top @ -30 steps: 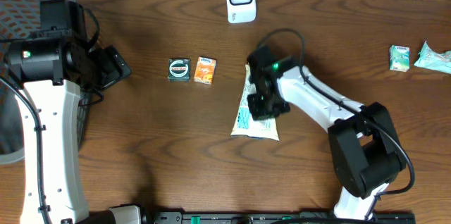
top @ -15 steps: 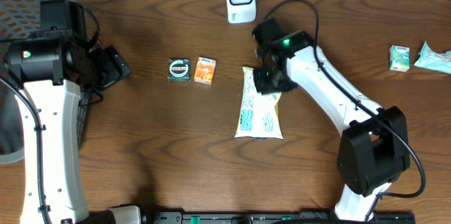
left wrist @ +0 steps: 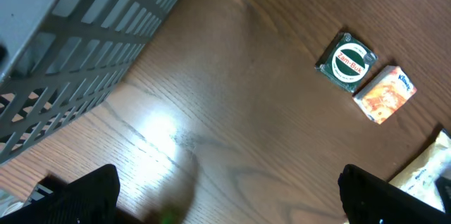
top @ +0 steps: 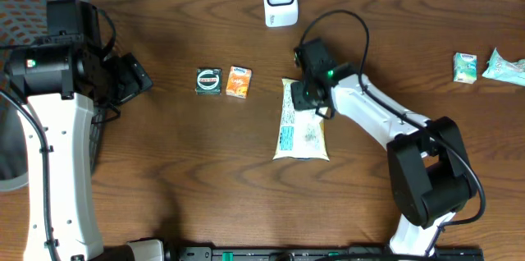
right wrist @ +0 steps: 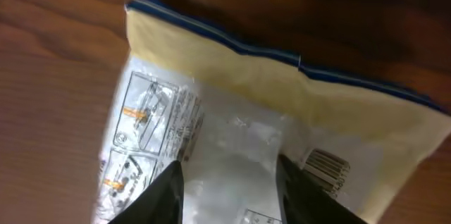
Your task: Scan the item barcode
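While partly open, right pincer (right wrist: 227,194) just over the flat packet (right wrist: 232,83), barcode (right wrist: 323,163) beside one fingertip (right wrist: 299,199).

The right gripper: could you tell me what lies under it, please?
The packet lies flat on the table beneath the right gripper, barcode facing up. Anything under the packet is hidden.
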Controlling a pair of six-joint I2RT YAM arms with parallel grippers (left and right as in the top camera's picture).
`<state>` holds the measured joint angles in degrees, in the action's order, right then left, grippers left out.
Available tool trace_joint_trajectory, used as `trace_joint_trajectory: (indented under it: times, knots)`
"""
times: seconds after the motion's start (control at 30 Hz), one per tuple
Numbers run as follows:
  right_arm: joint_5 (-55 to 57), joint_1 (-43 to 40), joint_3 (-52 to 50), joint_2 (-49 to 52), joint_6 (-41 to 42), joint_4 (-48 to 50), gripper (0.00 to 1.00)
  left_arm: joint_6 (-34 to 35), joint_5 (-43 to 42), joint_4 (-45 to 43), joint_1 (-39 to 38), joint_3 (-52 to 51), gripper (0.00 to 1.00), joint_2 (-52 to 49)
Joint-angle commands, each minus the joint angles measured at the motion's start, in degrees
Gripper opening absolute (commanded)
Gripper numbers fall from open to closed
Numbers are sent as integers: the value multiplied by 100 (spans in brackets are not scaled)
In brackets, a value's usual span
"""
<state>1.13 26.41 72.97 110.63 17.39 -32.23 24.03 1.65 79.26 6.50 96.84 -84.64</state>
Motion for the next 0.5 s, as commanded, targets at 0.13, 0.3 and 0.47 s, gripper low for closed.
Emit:
trace_joint_trajectory:
  times: [0.13, 0.3, 0.47]
  knots:
    - [90, -199, 476, -55, -4, -404, 50, 28, 33, 17, 13, -24, 98, -39]
    - [33, -369, 1762, -127, -7, -2026, 78, 28, 33, 17, 13, -24, 97, -39]
    - [-24, -409, 2238, -125, -7, -3375, 99, 28, 31, 17, 13, -24, 98, -39]
